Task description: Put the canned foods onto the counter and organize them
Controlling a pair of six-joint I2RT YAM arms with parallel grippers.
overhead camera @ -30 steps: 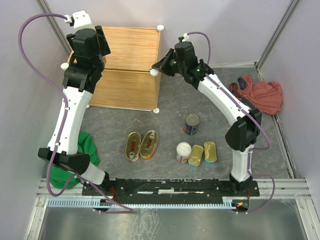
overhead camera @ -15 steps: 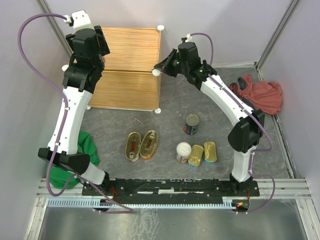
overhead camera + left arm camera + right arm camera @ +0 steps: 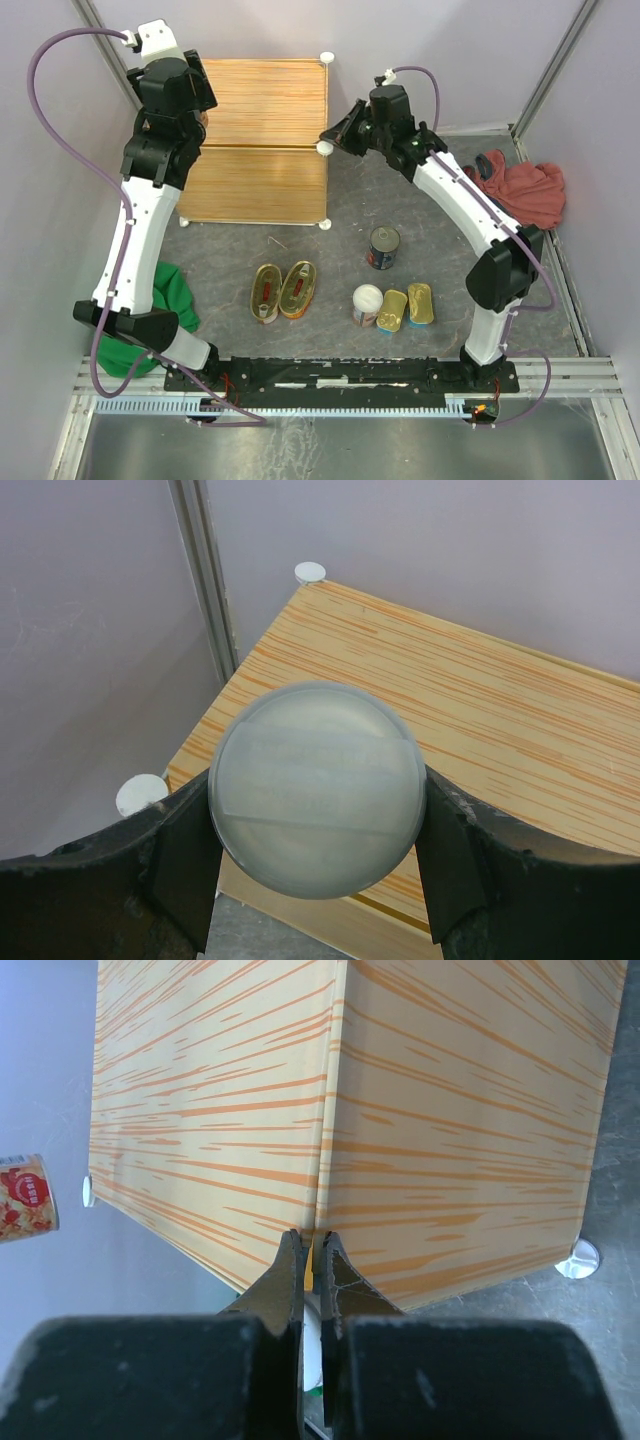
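Left gripper [image 3: 315, 825], arm raised high, clasped a white-lidded can [image 3: 315, 770] above the counter [image 3: 260, 100], near its far-left corner; right gripper [image 3: 312, 1255], arm stretched forward, pinched the counter's near-right knob [image 3: 325, 148].

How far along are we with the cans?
Done: no can shows on the counter yet. In hand: the left hand holds a white-lidded can above its far corner; the right hand is closed at a corner knob. Left: six on the table, two oval tins, a round tin, a second white-lidded can, two flat tins.
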